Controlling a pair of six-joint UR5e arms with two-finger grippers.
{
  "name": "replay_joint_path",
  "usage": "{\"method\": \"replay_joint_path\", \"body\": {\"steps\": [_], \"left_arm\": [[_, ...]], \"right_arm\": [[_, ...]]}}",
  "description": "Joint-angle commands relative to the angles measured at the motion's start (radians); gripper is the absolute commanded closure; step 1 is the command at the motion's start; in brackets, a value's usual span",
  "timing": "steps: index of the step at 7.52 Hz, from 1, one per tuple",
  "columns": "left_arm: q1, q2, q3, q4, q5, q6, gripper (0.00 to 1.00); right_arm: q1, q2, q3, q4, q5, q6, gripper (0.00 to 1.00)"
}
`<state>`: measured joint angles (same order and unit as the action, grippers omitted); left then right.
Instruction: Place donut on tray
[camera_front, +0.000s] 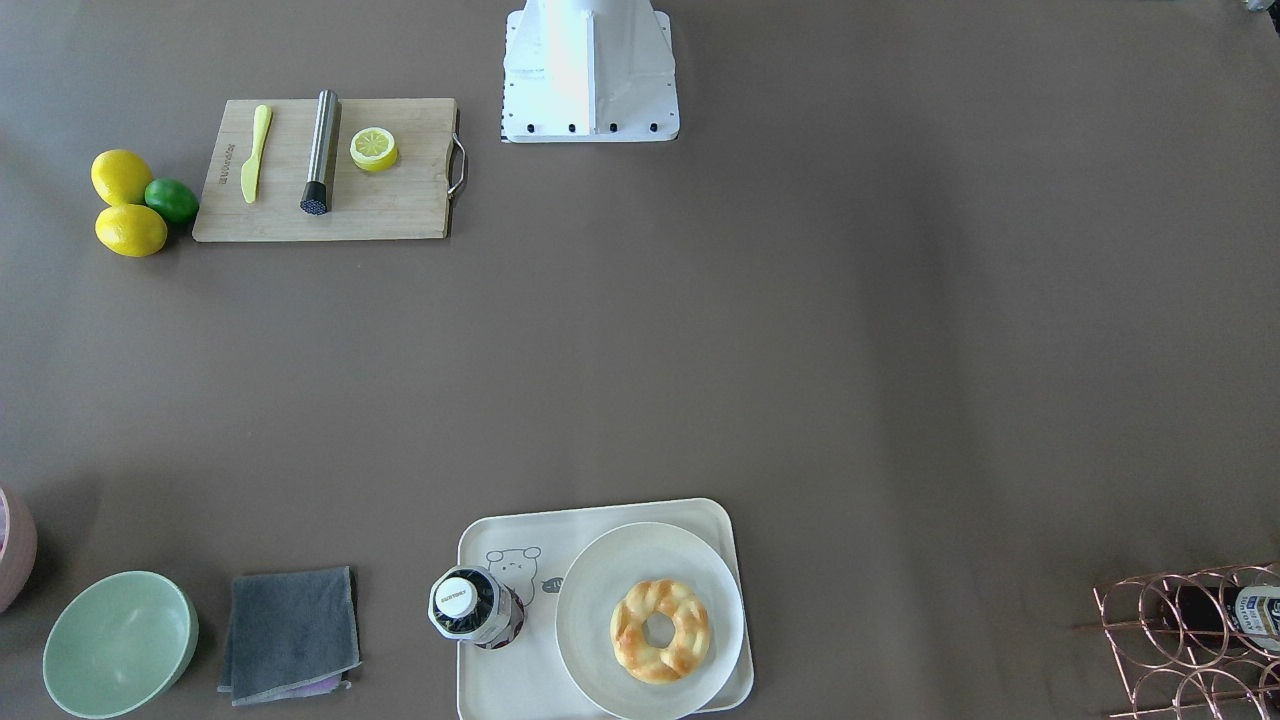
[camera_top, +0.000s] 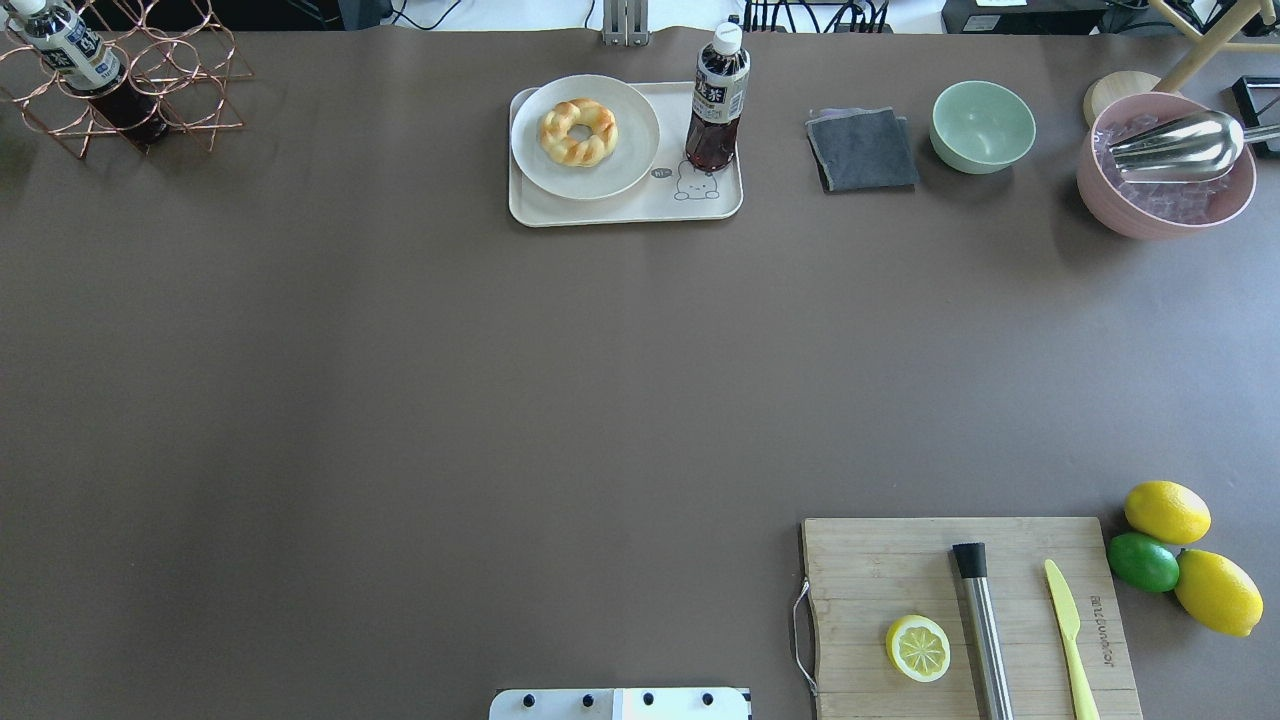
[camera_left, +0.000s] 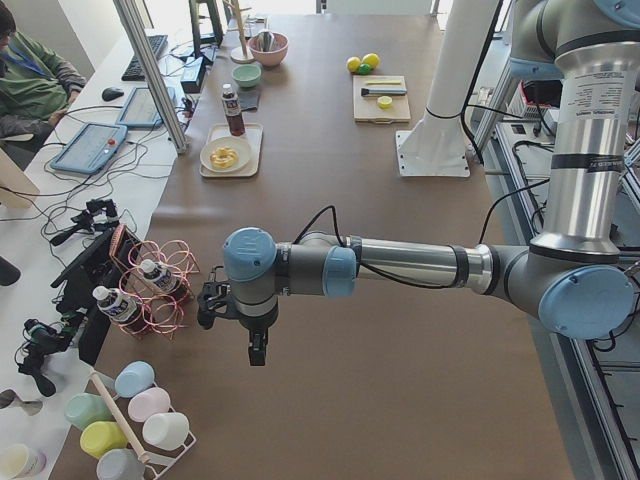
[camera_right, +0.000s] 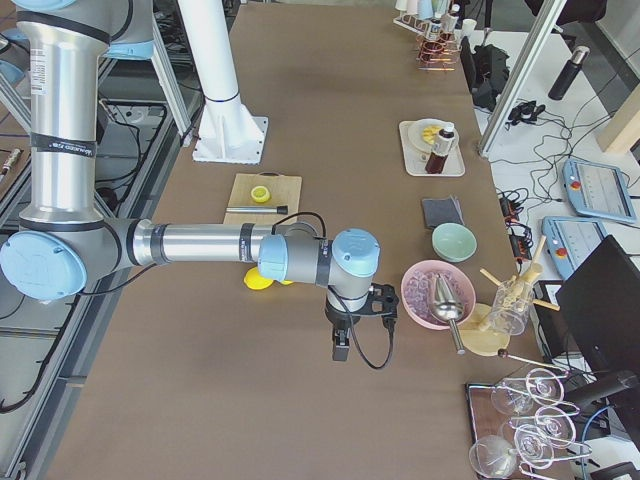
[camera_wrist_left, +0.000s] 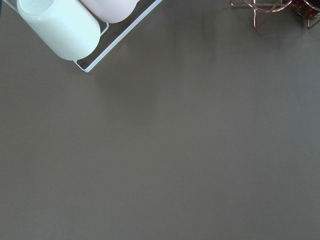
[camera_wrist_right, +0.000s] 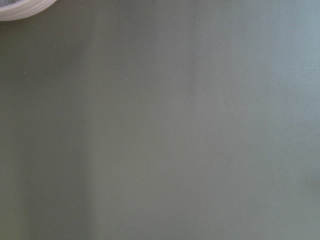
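Tabletop (camera_top: 400, 400) matte brown, tray (camera_top: 640, 205) near cable-strewn desk (camera_left: 30, 215)

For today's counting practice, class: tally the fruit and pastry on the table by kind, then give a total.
Donut: 1
Whole lemons: 2
Lime: 1
Lemon half: 1
Total: 5

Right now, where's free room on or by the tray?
Tray crowded: the plate with the donut fills most, the bottle stands beside it. Only the strip by the bear drawing is bare. Bare table between tray and cutting board.
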<state>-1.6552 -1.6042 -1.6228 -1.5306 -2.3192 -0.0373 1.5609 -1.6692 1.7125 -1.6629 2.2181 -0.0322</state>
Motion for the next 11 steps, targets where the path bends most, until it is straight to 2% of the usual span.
{"method": "replay_joint_path", "body": {"steps": [1,2,6,9,11], "left_arm": [[-0.034,0.015,-0.055,-0.023,-0.003,0.005,0.01],[-0.035,0.02,-0.052,-0.084,-0.006,0.005,0.01],[-0.037,0.076,-0.049,-0.166,-0.025,0.002,0.01],[-0.037,0.076,-0.046,-0.152,-0.016,-0.006,0.01],[-0.035,0.073,-0.046,-0.07,-0.014,-0.006,0.01]], "right_arm": [[-0.001,0.002,0.001,0.0,0.0,0.0,0.0],[-0.001,0.003,-0.001,0.002,0.0,0.0,0.0],[-0.001,0.006,-0.001,0.0,0.0,0.0,0.0],[-0.001,0.006,-0.002,0.0,0.0,0.001,0.0],[-0.001,0.003,-0.002,0.0,0.002,0.0,0.0]]}}
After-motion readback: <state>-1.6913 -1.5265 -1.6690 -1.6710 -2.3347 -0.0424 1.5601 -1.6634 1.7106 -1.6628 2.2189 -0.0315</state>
